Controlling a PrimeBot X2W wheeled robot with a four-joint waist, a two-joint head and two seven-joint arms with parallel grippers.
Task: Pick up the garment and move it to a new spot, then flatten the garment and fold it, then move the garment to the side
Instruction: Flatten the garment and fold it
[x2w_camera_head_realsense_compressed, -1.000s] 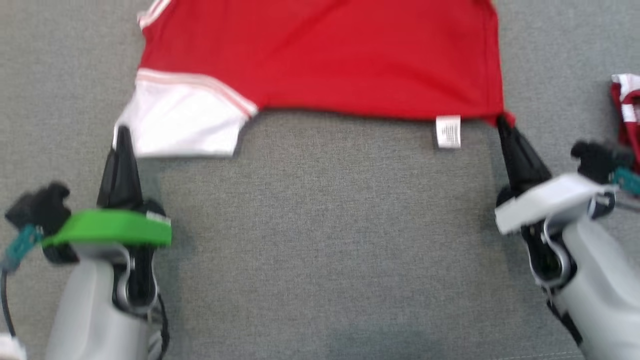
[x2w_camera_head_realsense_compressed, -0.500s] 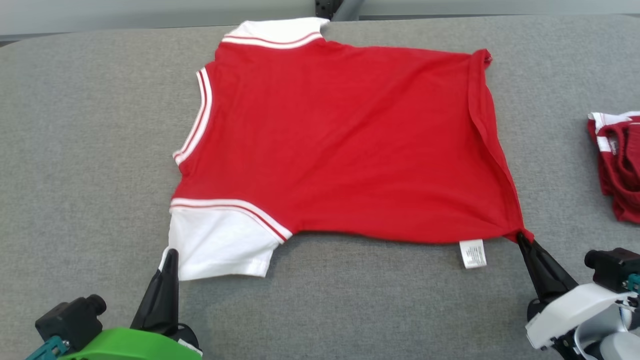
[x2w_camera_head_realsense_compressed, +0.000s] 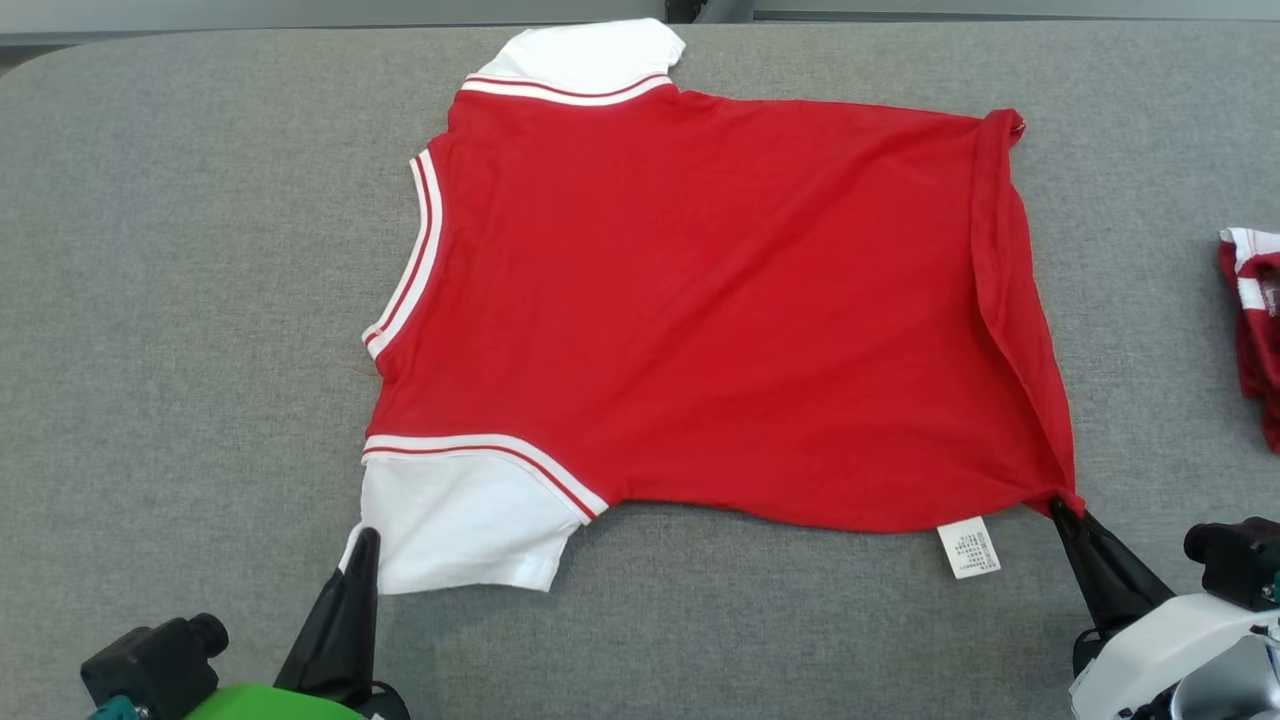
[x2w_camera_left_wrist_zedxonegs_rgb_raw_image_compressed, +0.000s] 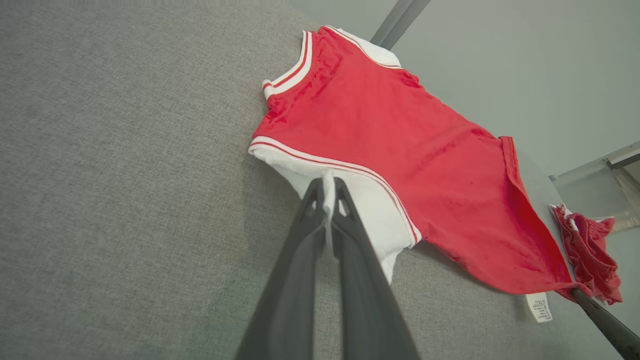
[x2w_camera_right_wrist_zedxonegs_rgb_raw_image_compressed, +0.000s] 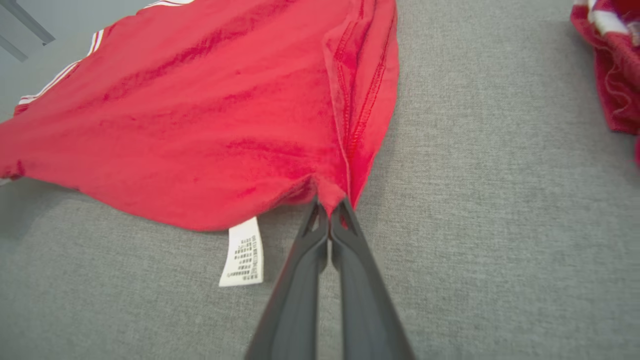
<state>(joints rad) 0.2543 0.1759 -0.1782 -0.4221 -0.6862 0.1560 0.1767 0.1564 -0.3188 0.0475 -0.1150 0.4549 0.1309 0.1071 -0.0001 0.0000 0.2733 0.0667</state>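
Garment (x2w_camera_head_realsense_compressed: 700, 300), one, red with white sleeves: lying spread mid-way across the grey table (x2w_camera_head_realsense_compressed: 180, 300), mostly flat. Flattening is looking nearly done; folding and moving aside are remaining.
Crumpled red-and-white bundle (x2w_camera_head_realsense_compressed: 1255, 320), one: sitting at the table's right edge.
Grippers, two: left gripper (x2w_camera_head_realsense_compressed: 366, 540) clamping the near white sleeve's corner, right gripper (x2w_camera_head_realsense_compressed: 1060, 510) clamping the red hem corner.
Care label (x2w_camera_head_realsense_compressed: 968, 547), one: poking out beside the right gripper.
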